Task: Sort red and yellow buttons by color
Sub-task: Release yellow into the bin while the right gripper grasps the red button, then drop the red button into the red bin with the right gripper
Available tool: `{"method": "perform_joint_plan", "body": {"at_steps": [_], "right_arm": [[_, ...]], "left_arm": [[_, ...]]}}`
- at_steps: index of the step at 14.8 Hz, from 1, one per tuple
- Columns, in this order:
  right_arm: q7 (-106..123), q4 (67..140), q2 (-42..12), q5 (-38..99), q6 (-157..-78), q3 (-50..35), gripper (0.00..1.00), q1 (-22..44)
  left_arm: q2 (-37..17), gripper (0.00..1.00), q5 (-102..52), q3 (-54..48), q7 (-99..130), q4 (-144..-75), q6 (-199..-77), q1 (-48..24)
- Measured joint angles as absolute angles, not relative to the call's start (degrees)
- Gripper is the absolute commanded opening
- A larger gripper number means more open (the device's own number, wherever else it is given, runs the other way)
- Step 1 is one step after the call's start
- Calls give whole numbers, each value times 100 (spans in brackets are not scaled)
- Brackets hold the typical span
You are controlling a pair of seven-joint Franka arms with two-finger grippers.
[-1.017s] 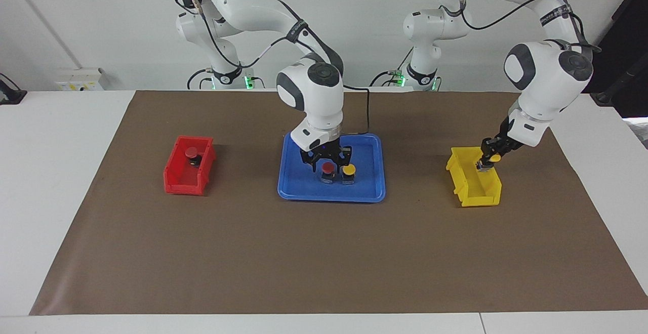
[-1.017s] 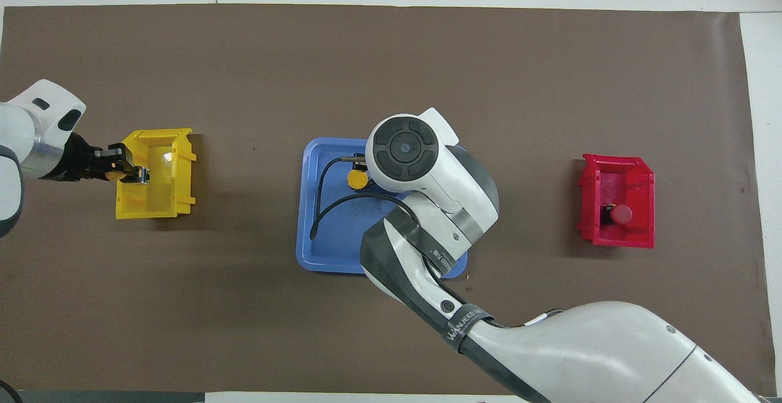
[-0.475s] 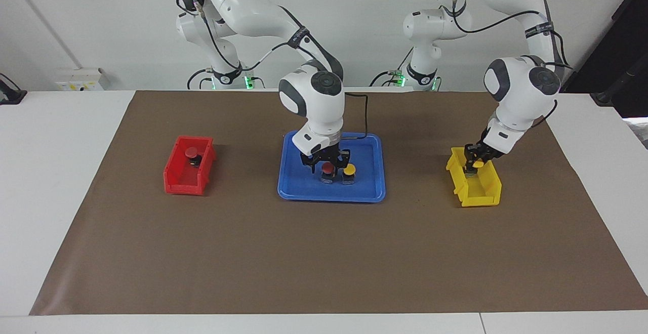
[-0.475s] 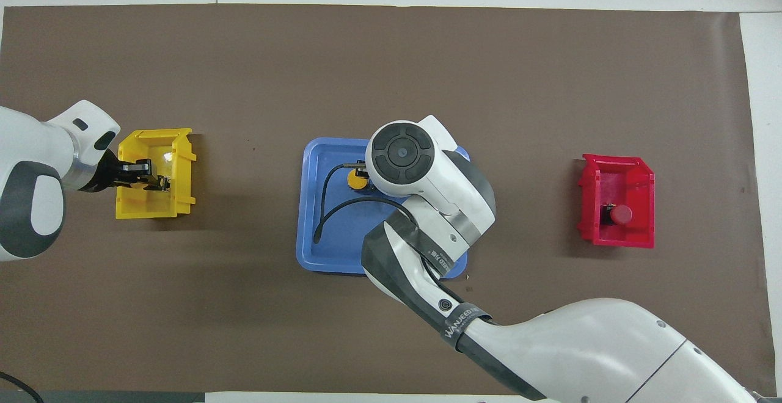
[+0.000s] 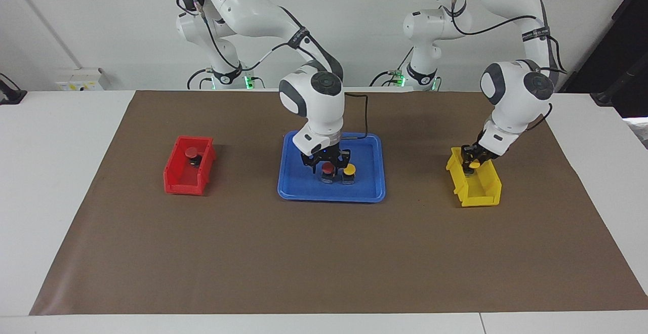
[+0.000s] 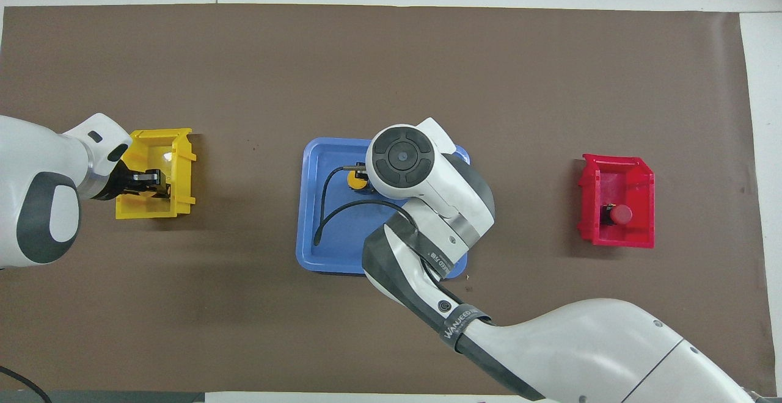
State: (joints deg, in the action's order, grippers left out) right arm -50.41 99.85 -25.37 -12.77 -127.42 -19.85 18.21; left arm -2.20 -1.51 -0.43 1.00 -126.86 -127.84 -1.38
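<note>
In the blue tray (image 5: 329, 196) a red button (image 5: 328, 167) and a yellow button (image 5: 348, 170) stand side by side. My right gripper (image 5: 327, 162) is down over the red one, open, a finger on each side of its cap. In the overhead view that arm's wrist hides the red button, and only the tray's yellow button (image 6: 356, 180) shows. My left gripper (image 5: 473, 158) reaches into the yellow bin (image 5: 486, 197) with another yellow button (image 5: 475, 164) at its tip. A second red button (image 5: 191, 152) lies in the red bin (image 5: 185, 188).
A brown mat (image 5: 324, 258) covers the white table. The red bin (image 6: 617, 241) sits toward the right arm's end and the yellow bin (image 6: 153, 210) toward the left arm's end. A black cable (image 6: 324, 207) from the right wrist loops over the tray (image 6: 305, 207).
My left gripper has carried the yellow button from above the bin's edge down into the yellow bin. The right gripper has sunk lower around the red button in the tray.
</note>
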Motion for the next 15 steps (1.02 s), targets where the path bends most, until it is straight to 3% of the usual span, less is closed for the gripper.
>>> {"method": "perform_joint_plan", "body": {"at_steps": [2,4,6,7,8,9,12,15], "right_arm": [[-5041,10057,-2531,-1277,-12803,-1986,36,1825],[-5041,10068,-2526,-1277,-12811,-1985,21,1825],[-5041,10061,-2513,-1278,-12811,-1984,19,1825],[-5041,10033,-2503,-1279,-12783,-1981,19,1822],[-5040,9944,-2477,-1288,-12622,-1971,19,1802],[-4984,9787,-2413,-1310,-12319,-1959,19,1744],[-4012,9477,-1787,-1310,-11370,-1946,19,1011],[-2547,9770,-947,-1026,-10843,-1942,20,-60]], "left_arm": [[-220,61,-151,-44,99,-12678,-12784,-139],[-220,61,-151,-46,91,-12646,-12781,-159],[-217,62,-151,-47,91,-12447,-12553,-210],[-211,72,-151,-48,91,-12193,-12232,-221],[-199,95,-151,-46,91,-11850,-11842,-222],[-172,100,-146,-44,87,-11473,-11427,-222],[45,100,168,-56,-3,-10522,-10317,-238],[258,100,220,-111,-234,-9846,-9408,-275]]}}
